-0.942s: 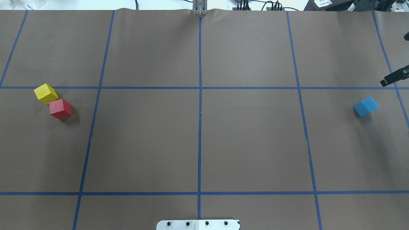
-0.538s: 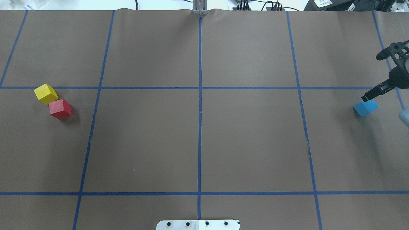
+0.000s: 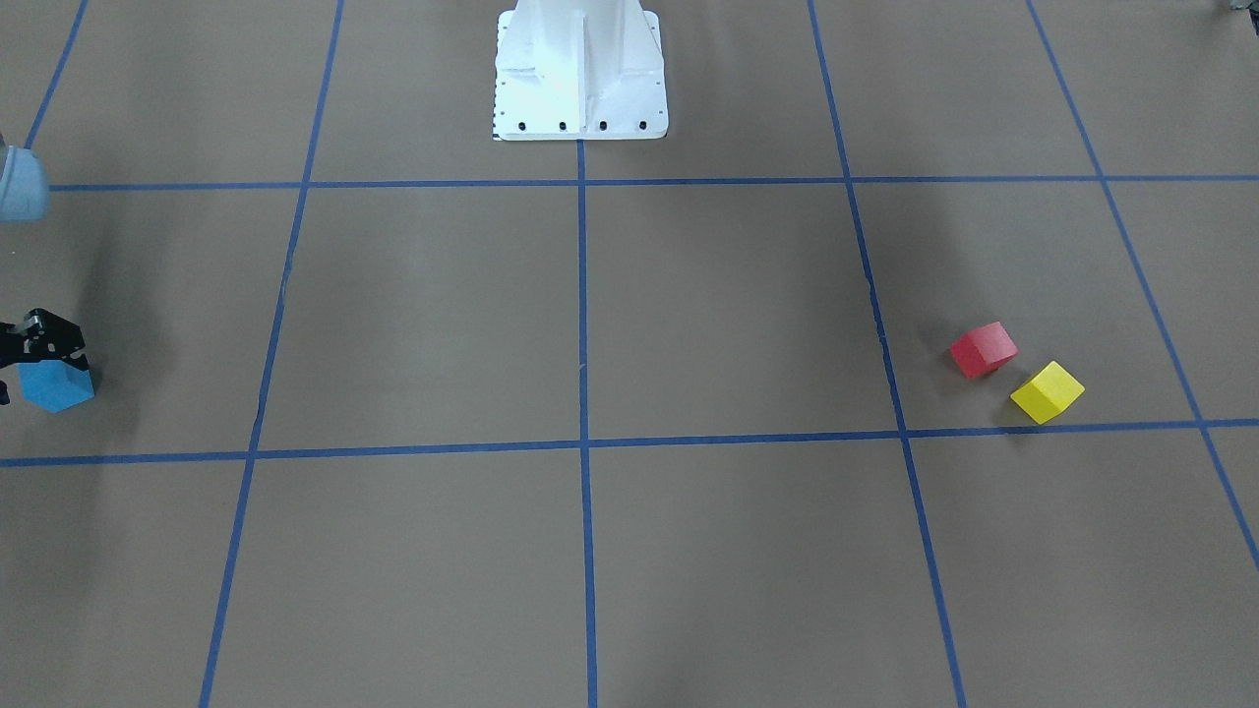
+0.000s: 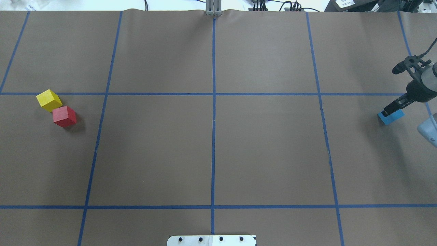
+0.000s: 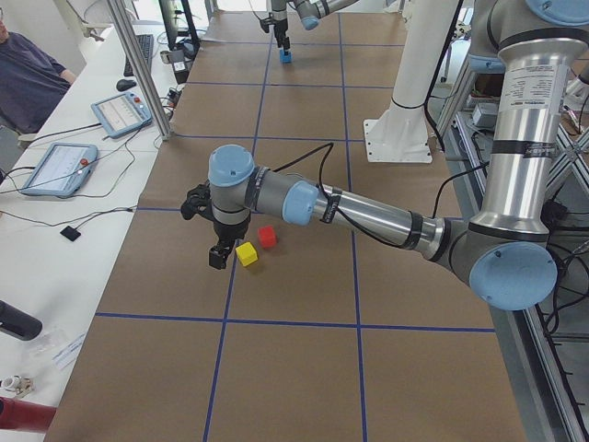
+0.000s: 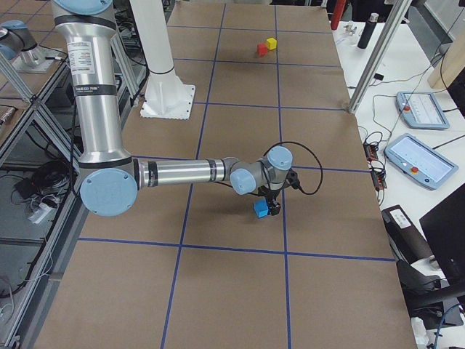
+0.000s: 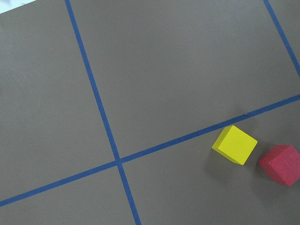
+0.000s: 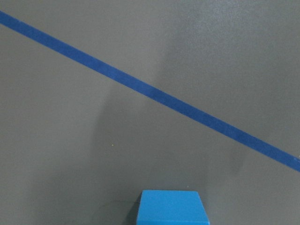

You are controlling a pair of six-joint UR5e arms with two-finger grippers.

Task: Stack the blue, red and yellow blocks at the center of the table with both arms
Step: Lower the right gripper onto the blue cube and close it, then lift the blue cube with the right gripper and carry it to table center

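The blue block [image 4: 392,118] lies at the table's far right, also seen in the front view [image 3: 56,388] and at the bottom edge of the right wrist view [image 8: 171,208]. My right gripper [image 4: 392,109] hangs just over it, jaws apart, holding nothing. The yellow block [image 4: 48,99] and the red block [image 4: 64,116] sit close together at the far left. Both show in the left wrist view, yellow [image 7: 234,144] beside red [image 7: 281,164]. My left gripper [image 5: 218,255] shows only in the exterior left view, high above the table; I cannot tell if it is open.
The robot's white base plate [image 4: 211,240] sits at the near middle edge. Blue tape lines [image 4: 213,102] cross at the table's centre. Tablets and cables [image 5: 115,110] lie on a side bench beyond the table's far edge.
My right arm has come in from the right edge and moved left and down until its gripper is over the blue block. The blocks have not moved.
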